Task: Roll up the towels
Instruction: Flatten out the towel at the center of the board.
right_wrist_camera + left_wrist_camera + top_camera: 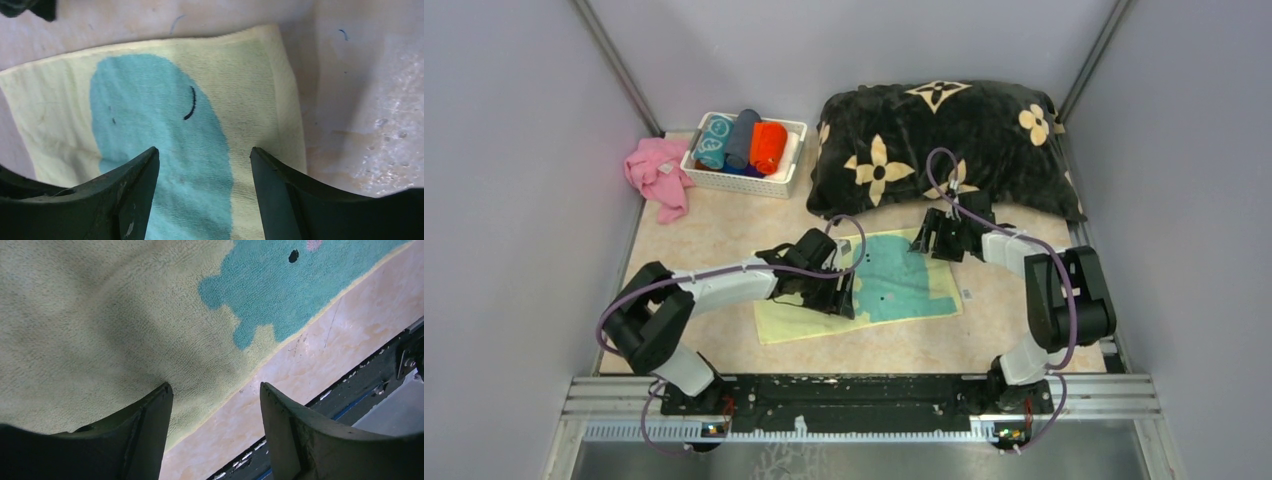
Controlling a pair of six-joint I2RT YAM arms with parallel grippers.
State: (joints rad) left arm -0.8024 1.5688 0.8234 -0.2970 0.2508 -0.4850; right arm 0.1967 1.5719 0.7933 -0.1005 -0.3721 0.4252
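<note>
A pale yellow towel (894, 285) with a teal patch lies flat on the table, between the two arms. My left gripper (840, 298) is low over its left part and open. In the left wrist view its fingers (216, 390) straddle the near hem of the towel (100, 315), one over cloth and one over bare table. My right gripper (936, 238) is open at the towel's far edge. In the right wrist view it (204, 152) hovers over the towel (165, 100), holding nothing. The teal circle-print towel (714, 140) and the orange-red towel (768, 146) sit rolled in a basket.
The white basket (734, 183) stands at the back left and also holds a grey-blue roll (742, 138). A pink cloth (656, 178) lies crumpled left of it. A big black cushion (939, 145) with cream flowers fills the back right. Grey walls close in both sides.
</note>
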